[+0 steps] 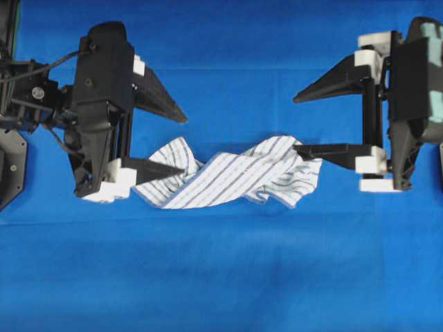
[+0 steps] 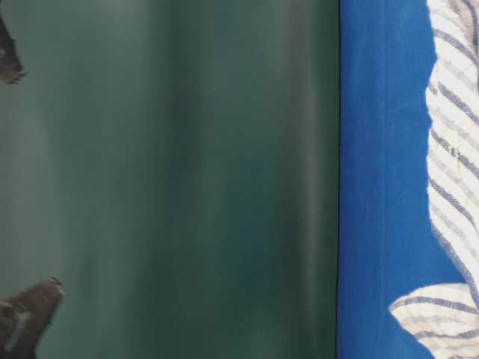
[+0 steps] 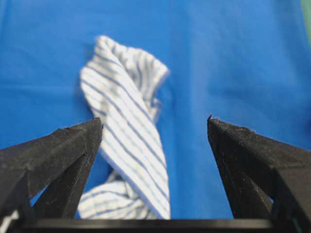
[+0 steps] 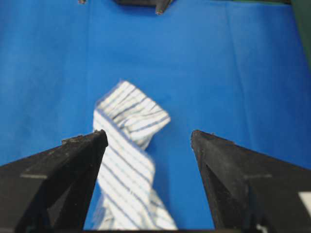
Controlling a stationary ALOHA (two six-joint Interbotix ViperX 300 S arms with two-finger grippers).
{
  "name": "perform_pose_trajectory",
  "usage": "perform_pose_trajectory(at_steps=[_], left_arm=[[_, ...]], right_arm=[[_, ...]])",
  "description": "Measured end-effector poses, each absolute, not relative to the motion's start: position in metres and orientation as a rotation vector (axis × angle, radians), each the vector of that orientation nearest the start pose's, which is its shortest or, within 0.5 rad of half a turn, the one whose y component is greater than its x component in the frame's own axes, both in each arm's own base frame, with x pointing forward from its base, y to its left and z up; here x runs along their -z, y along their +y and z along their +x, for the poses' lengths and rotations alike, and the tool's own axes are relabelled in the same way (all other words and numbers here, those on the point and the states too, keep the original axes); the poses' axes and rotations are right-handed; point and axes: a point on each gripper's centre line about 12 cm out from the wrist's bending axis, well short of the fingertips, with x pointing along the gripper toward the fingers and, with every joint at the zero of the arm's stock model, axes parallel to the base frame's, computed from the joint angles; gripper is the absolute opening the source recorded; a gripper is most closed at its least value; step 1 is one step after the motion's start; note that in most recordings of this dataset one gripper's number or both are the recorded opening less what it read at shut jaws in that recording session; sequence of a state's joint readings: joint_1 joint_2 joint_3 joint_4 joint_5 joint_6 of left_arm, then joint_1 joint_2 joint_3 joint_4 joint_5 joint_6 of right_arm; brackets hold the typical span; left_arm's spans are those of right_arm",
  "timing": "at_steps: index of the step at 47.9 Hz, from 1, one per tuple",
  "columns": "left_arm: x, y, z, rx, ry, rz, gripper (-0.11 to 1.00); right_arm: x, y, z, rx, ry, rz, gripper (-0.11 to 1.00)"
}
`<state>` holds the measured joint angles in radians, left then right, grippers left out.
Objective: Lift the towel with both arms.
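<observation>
Overhead exterior view: striped towel (image 1: 232, 174) lying crumpled across the middle of the frame on the blue table covering (image 1: 221, 277), stretched left to right between both arms. Left gripper (image 1: 181, 142) at left of frame, spread wide and released, gripping nothing; lower finger (image 1: 156, 170) overlapping the towel's left end, upper finger well above the cloth. Right gripper (image 1: 296, 123) at right of frame, likewise spread wide and released; lower finger (image 1: 325, 149) overlapping the towel's right end, upper finger clear of it.

Left wrist view: towel (image 3: 124, 131) running from upper centre down to the bottom edge, just beside the left-hand finger (image 3: 63, 160), apart from the right-hand one.

Right wrist view: towel (image 4: 129, 165) between the fingertips but hard against the left-hand finger (image 4: 68, 174), a blue gap before the other.

Table-level view: only a strip of towel (image 2: 453, 134) at the right edge, on blue.

No brand, label or legible writing anywhere.
</observation>
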<state>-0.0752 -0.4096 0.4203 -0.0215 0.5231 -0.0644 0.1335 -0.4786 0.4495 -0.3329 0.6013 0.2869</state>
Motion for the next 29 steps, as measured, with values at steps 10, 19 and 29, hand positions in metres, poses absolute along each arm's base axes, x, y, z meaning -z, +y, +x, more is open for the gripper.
perform_pose_trajectory(at_steps=[10, 19, 29], left_arm=[[-0.323, -0.040, 0.341, 0.076, 0.636, -0.103, 0.92], [-0.280, -0.049, 0.346, 0.078, 0.718, -0.123, 0.92], [-0.227, -0.051, 0.347, 0.060, 0.787, -0.150, 0.92]], right_arm=[[-0.328, 0.031, 0.323, 0.028, 0.606, -0.039, 0.69], [-0.279, 0.034, 0.326, 0.027, 0.688, 0.004, 0.69], [-0.226, 0.037, 0.326, 0.041, 0.803, 0.046, 0.69]])
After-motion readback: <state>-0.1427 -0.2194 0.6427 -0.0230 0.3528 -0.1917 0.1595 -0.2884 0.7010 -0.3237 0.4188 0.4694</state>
